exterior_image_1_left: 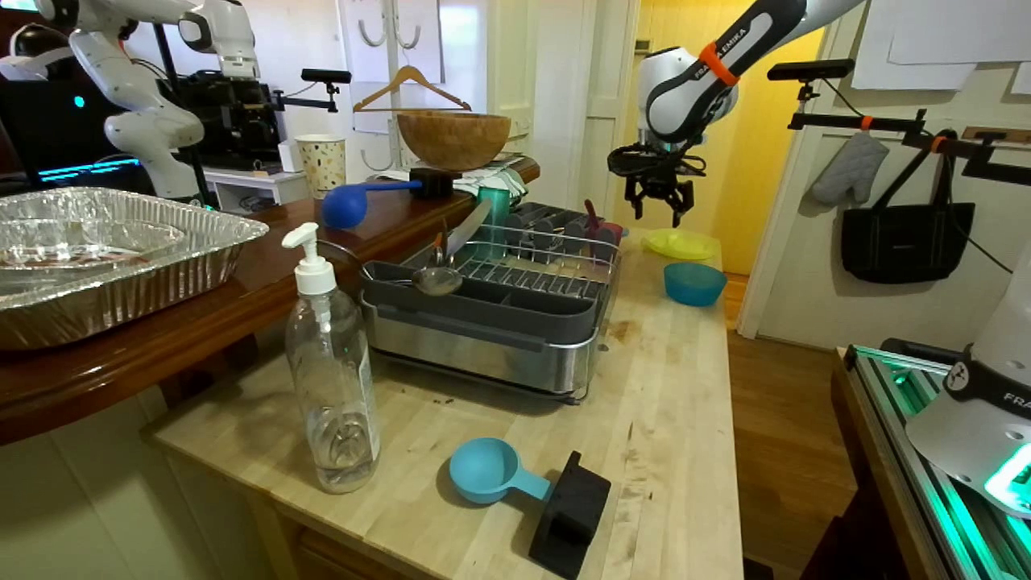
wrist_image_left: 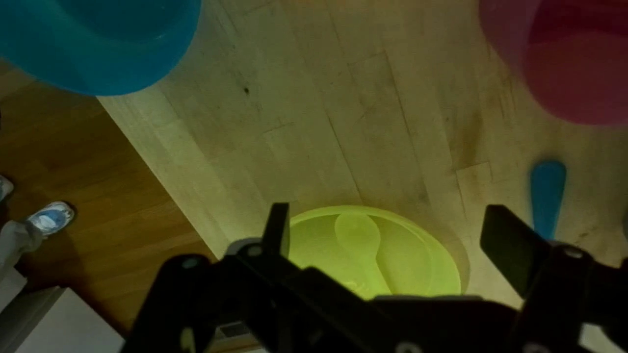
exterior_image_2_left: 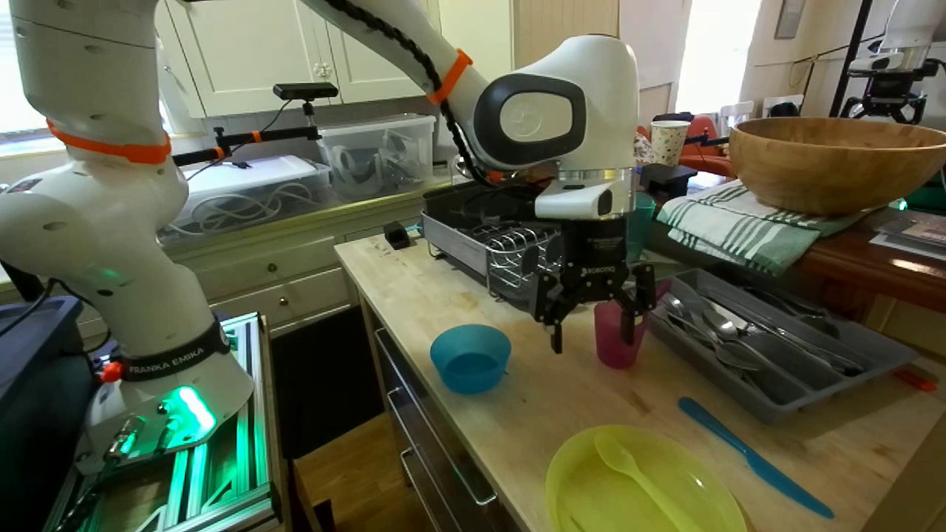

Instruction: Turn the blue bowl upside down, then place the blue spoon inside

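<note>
Since the bowl (exterior_image_2_left: 470, 355) sits mouth up near the edge of the surface (exterior_image_2_left: 517, 425), turning it over is, as I judge it, the step in hand, and that has yet to be done. The pincer (exterior_image_2_left: 591, 340) hangs above the surface with its fingers spread wide and nothing held between them; the pink cup (exterior_image_2_left: 610, 351) looks near it, and the wrist view has bowl and cup in opposite upper corners.

It would be best to swing clear of the cup first, then come over the bowl with one finger inside its wall and one outside, going straight down so the rim isn't nudged towards the edge. The plastic looks light, so a modest squeeze should do; too much might bend it. Lift well up before rolling it over, and lower until the whole rim lies flat before letting go.

For later, either the ladle-like blue spoon (exterior_image_1_left: 345, 206) at the brown counter (exterior_image_1_left: 395, 225) or the turquoise scoop (exterior_image_1_left: 486, 471) on the surface, well apart from the bowl, could be meant; I cannot tell which.
</note>
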